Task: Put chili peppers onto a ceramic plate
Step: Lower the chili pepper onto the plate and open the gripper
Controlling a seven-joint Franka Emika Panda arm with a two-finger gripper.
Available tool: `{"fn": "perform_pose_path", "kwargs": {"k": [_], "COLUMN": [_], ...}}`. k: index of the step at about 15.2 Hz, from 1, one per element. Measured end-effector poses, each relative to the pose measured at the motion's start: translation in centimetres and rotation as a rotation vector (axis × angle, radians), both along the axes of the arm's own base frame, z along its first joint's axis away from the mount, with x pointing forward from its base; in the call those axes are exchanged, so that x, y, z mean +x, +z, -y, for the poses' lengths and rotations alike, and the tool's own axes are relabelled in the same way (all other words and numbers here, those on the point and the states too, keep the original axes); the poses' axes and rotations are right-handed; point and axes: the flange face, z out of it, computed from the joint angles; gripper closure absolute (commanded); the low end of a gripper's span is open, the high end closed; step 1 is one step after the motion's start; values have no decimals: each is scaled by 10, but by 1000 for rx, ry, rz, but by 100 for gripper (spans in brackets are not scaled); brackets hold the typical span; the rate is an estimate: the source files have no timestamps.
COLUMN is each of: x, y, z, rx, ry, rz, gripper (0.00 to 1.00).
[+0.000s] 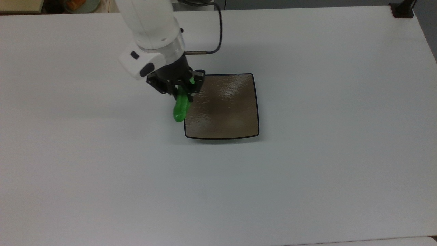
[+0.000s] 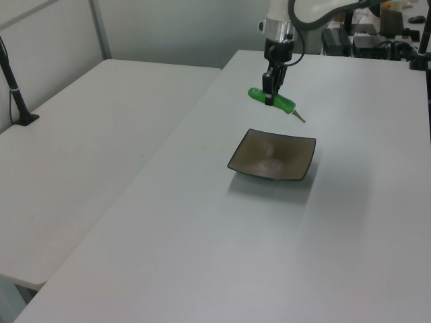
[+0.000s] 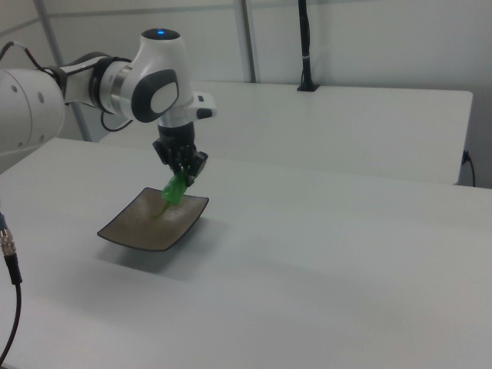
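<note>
Gripping the chili pepper (image 1: 181, 106) around its middle, the black hand (image 1: 180, 89) hangs in the air over the top view's left edge of the ceramic plate (image 1: 225, 112), its fingers clenched on the pepper's glossy green body. The pepper is plump and elongated, smooth and bright; in the top view its long axis runs from the hand down toward the near edge of the picture, the blunt tip lying just past the plate's left rim over the bare bench (image 1: 102, 171). In the left view the pepper (image 2: 269, 99) is tilted, its thin brownish stem pointing down and toward the left view's right, clear above the plate (image 2: 273, 156). In the right view the pepper (image 3: 175, 190) slants downward from the hand (image 3: 183, 171) over the plate (image 3: 154, 223), its upper part hidden between the fingers. The plate is square and shallow with rounded corners, a thin dark rim and a brown, finely rippled glaze that catches the light. The bench is matte white and flat. The black hand covers the plate's far left corner in the top view.
</note>
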Motion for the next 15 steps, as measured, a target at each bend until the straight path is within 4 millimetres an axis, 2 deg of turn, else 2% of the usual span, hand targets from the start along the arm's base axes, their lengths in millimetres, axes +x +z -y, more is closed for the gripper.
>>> {"fn": "perform_pose_path", "kwargs": {"k": [1, 2, 3, 4, 7, 15], "x": [-1, -2, -4, -5, -9, -9], "y": [-3, -5, -7, -10, -17, -16], "z": [-9, -18, -26, -33, -46, -46], "rx": [10, 18, 24, 25, 24, 24], "ry": [-13, -23, -32, -37, -36, -37], "rz": [-10, -18, -26, -34, -52, -51], "gripper": [63, 47, 21, 0, 0, 0]}}
